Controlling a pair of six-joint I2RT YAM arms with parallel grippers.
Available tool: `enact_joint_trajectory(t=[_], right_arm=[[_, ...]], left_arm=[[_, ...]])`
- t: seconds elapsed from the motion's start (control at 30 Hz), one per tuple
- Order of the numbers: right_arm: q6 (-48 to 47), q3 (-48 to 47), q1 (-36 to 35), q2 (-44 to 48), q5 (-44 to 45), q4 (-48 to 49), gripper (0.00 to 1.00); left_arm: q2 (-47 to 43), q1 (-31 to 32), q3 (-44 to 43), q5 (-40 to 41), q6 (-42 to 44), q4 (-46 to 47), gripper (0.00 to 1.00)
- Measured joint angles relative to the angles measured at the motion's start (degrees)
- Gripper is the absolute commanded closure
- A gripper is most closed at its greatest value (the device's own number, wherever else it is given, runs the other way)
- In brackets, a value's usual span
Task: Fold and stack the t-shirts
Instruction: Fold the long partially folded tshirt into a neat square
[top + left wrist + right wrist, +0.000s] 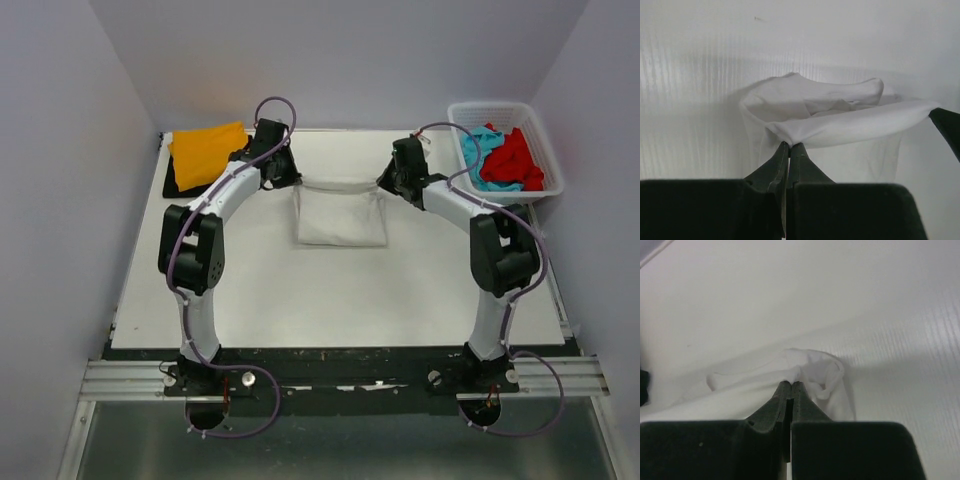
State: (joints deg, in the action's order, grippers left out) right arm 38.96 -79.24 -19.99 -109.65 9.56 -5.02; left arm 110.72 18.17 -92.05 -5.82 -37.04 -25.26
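While two robot arms reach up from the bottom edge of the overhead view, each pinches a far corner of the white t-shirt (340,222), which lies in the middle of the white table (330,300). In the left wrist view, the left gripper (790,145) has its jaws pressed together on a raised edge of the white cloth, which sags across the frame. In the right wrist view, the right gripper (791,384) is clamped the same way on a bunched corner of the same shirt. From above, the shirt is a compact rectangle with its upper edge lifted between the two grippers, so it appears to be partway through a fold.

At the upper left of the overhead view, a folded orange t-shirt (207,152) rests on a black t-shirt (172,187), which shows only as a dark border beneath it. That looks like the start of the stack.

At the upper right, a white lattice basket (500,106) holds a red t-shirt (515,160) and a turquoise t-shirt (497,185), both crumpled.

By this reading, two shirts are folded and stacked, the white one is in hand, and two are left to fold.
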Motion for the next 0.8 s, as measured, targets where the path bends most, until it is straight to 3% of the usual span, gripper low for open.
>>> enact_joint_trajectory(t=[0.07,0.13,0.17,0.23,0.3,0.37,0.4,0.53,0.63,0.8], right_arm=[[0.2,-1.0,0.6,-3.6,-0.7,1.1,0.99],[0.5,-2.4,1.0,-7.2,-1.4,1.2,0.99],[0.8,-3.1,1.1,-8.7,-1.4,1.2,0.96],[1.4,-3.9,1.3,-10.8,-1.4,1.3,0.91],[1.7,-4.7,1.4,-11.9,-1.4,1.3,0.73],[1.8,-5.7,1.6,-12.2,-1.2,1.0,0.46],[1.8,-6.4,1.7,-12.2,-1.0,0.8,0.38],[0.8,-8.9,2.1,-11.0,-0.6,0.2,0.22],[0.1,-7.5,2.1,-7.2,-2.9,0.0,0.01],[0.9,1.4,2.3,1.7,-15.9,6.9,0.00]], left_arm=[[4.7,-0.7,-4.2,-1.1,0.3,-1.1,1.00],[7.7,-1.1,-6.5,-1.9,0.4,-2.0,0.92],[9.3,-1.3,-7.5,-2.6,0.5,-2.6,0.84],[12.7,-1.7,-10.3,-4.0,0.8,-4.1,0.58],[15.1,-2.0,-12.6,-4.7,1.0,-5.3,0.27],[16.5,-2.3,-14.6,-5.3,1.6,-6.5,0.07],[17.1,-2.5,-16.1,-5.7,2.2,-7.5,0.02],[16.7,-2.8,-18.8,-7.3,3.2,-7.9,0.02],[13.6,-2.7,-17.4,-8.5,3.5,-7.7,0.01],[1.2,-0.8,-4.8,-11.6,3.2,-2.8,0.01]])
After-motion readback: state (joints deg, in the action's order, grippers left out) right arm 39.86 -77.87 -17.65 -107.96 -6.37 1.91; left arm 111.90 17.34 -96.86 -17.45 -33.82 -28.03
